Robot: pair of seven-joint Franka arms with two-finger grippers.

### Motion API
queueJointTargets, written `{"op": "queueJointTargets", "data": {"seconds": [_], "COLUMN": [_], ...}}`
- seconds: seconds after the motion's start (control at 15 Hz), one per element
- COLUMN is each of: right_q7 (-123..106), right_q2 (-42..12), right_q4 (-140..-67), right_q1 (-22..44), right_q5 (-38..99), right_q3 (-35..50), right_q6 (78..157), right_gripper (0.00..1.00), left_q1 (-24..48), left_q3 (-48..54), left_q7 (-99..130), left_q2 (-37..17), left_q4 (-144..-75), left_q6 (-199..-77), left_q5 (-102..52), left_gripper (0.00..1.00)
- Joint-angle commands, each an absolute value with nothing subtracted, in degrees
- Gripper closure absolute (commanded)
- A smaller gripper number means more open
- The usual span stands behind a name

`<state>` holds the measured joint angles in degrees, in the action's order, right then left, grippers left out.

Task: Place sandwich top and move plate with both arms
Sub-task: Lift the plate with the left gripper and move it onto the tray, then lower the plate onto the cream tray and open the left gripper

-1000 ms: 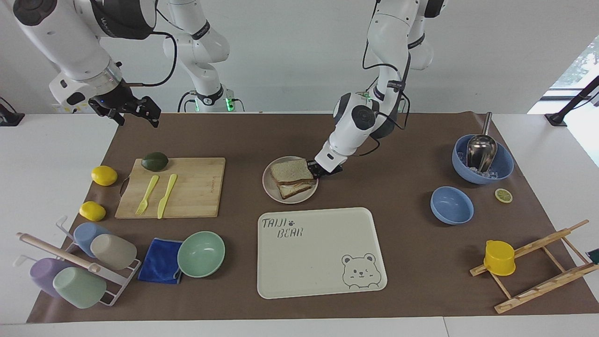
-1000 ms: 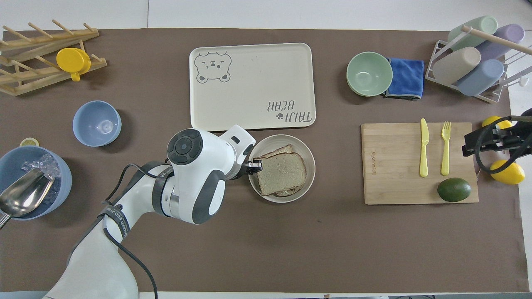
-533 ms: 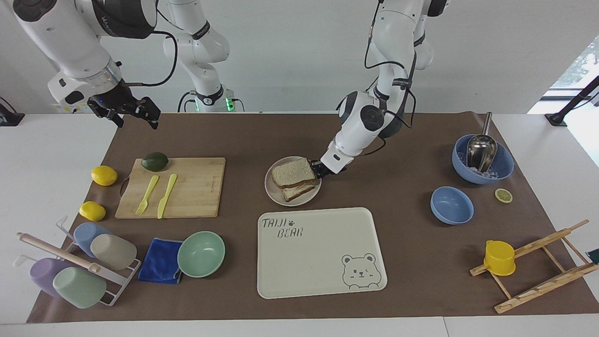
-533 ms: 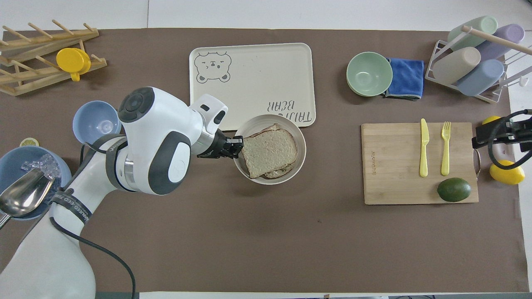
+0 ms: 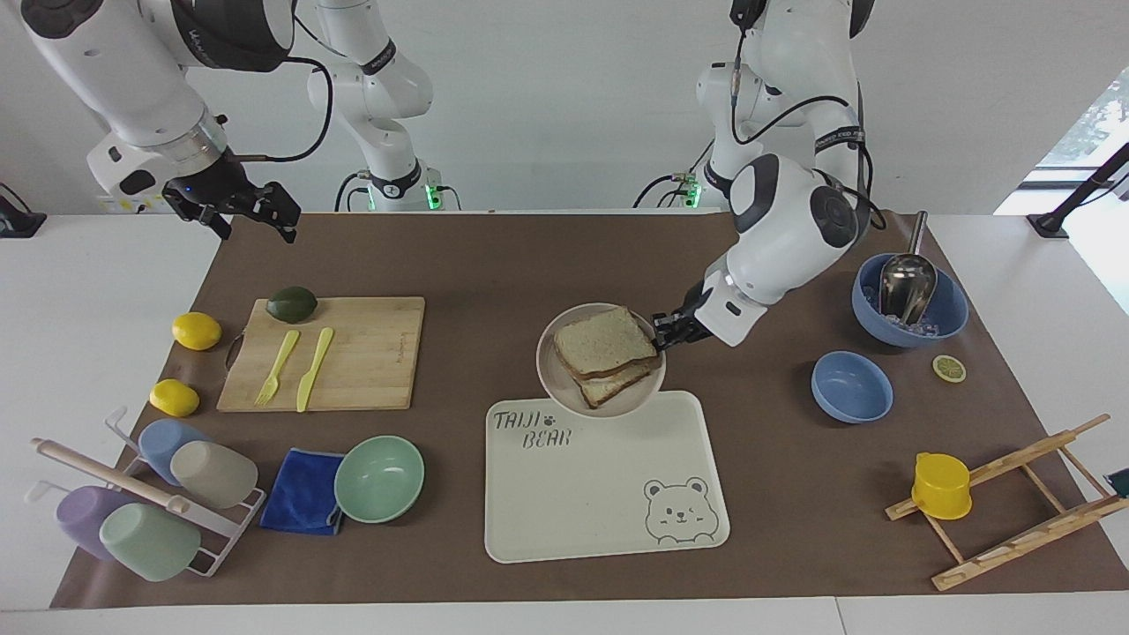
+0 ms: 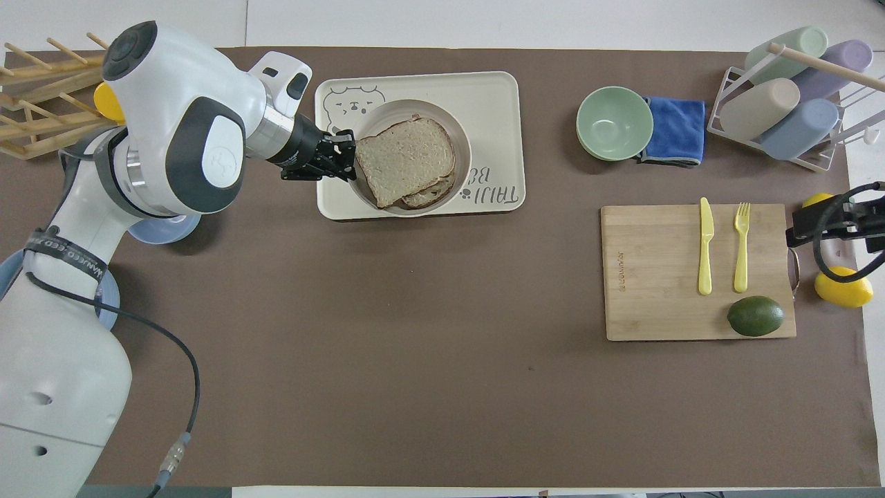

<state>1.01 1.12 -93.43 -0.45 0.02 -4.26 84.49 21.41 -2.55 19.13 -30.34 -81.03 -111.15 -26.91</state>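
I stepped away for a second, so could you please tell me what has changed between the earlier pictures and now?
The left claw, gripping the plate by its rim, has lifted it with the sandwich top on it and carried it away from the robots, over the tray. The right claw stayed hovering at its end of the table; everything else is unmoved.

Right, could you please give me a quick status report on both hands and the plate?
Left hand shut on plate rim, carrying it over tray. Sandwich top on. Right hand waits over the table's edge. Tray bare.
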Motion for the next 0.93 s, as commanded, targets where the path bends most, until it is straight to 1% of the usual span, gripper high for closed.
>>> {"op": "queueJointTargets", "data": {"seconds": [0.0,0.13,0.2,0.53,0.73,0.8,0.87], "right_q7": [-0.26,-0.26,-0.26,-0.26,-0.26,-0.26,-0.26], "right_q2": [2.02,2.02,2.02,2.02,2.02,2.02,2.02], "right_q4": [-94.13,-94.22,-94.22,-94.22,-94.22,-94.22,-94.22], "right_q1": [-1.05,-1.05,-1.05,-1.05,-1.05,-1.05,-1.05], "right_q5": [1.05,1.05,1.05,1.05,1.05,1.05,1.05], "right_q3": [-4.04,-4.04,-4.04,-4.04,-4.04,-4.04,-4.04], "right_q6": [84.64,84.55,84.55,84.55,84.55,84.55,84.55], "right_gripper": [0.00,0.00,0.00,0.00,0.00,0.00,0.00], "left_q1": [21.71,23.02,23.46,24.61,24.61,24.17,24.17], "left_q3": [-4.74,-4.83,-4.83,-4.83,-4.83,-4.83,-4.83], "left_q7": [20.39,20.48,20.48,20.57,20.39,20.39,20.39], "left_q2": [-37.96,-39.28,-39.11,-37.89,-37.71,-37.53,-37.36], "left_q4": [-72.33,-73.55,-75.57,-80.41,-81.03,-81.04,-80.95], "left_q6": [-111.60,-118.61,-120.65,-125.76,-125.78,-125.25,-124.72], "left_q5": [-27.51,-27.16,-27.16,-26.63,-26.37,-25.32,-24.18], "left_gripper": [1.00,1.00,1.00,1.00,1.00,0.54,0.01]}}
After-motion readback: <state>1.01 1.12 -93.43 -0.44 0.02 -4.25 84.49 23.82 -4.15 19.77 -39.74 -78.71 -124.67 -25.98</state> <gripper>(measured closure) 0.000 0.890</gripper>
